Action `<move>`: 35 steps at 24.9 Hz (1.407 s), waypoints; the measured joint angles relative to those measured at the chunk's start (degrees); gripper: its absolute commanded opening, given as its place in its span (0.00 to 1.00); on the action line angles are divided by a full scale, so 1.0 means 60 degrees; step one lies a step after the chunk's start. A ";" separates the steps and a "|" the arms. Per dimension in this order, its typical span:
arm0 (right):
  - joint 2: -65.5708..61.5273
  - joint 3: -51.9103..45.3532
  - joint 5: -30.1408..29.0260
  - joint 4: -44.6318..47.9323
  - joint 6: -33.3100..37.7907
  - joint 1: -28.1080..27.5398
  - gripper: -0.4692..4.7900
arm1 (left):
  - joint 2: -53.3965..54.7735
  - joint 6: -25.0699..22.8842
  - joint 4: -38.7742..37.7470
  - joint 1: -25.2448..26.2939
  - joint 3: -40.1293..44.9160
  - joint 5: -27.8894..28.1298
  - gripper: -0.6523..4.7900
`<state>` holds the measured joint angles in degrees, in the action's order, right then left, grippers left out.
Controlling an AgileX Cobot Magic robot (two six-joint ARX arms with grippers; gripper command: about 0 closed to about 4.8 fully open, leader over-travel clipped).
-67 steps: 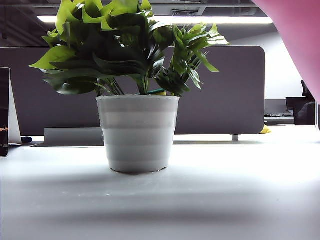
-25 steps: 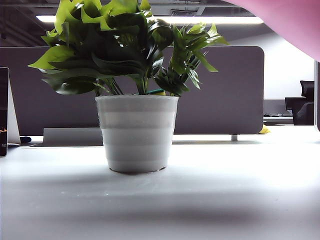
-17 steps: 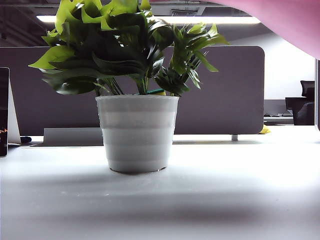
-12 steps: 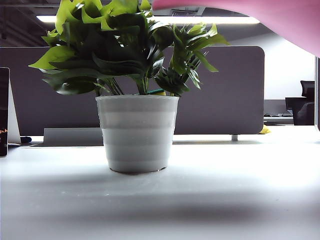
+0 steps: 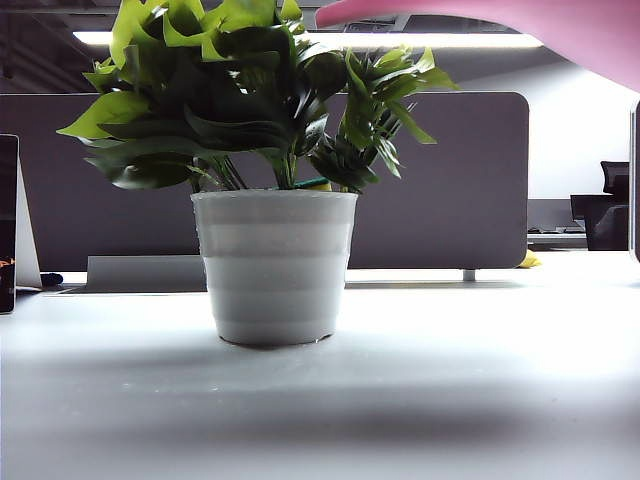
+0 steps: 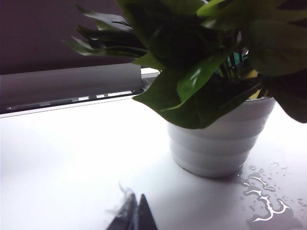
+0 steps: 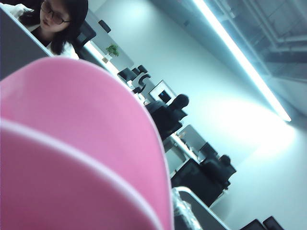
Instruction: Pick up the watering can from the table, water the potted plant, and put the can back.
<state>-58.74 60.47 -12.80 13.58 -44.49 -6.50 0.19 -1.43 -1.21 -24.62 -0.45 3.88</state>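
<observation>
The table (image 5: 480,380) spreads wide and pale. The watering can (image 5: 560,30) hangs tilted high on the right, spout reaching left over the potted plant (image 5: 275,200), which stands left of centre. Water drops (image 6: 261,201) lie beside the pot. The right gripper's hold cannot be made out; the left gripper (image 6: 134,218) rests low near the plant, fingers together.

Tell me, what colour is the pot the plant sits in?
White, with ribbed bands; the potted plant shows best in the exterior view.

Dark grey partition panel (image 5: 440,180) behind, ceiling light strip (image 5: 430,41) above — water droplets (image 6: 261,201) pooled nearby. Seated person w/ glasses (image 7: 55,21) — office chairs (image 7: 168,117) further back.
</observation>
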 measured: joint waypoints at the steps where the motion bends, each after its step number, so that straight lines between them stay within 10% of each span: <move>1: 0.0007 0.0022 0.0000 0.0036 -0.0015 0.0004 0.08 | 0.0000 0.0000 0.0000 0.0000 0.0000 0.0000 0.11; 35: 0.0004 0.0357 -0.0299 -0.0047 -0.0976 0.0004 0.08 | 0.0000 0.0000 0.0000 0.0000 0.0000 0.0000 0.11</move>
<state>-58.72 62.61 -14.59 13.30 -50.35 -6.48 0.19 -1.43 -1.21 -24.62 -0.45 3.88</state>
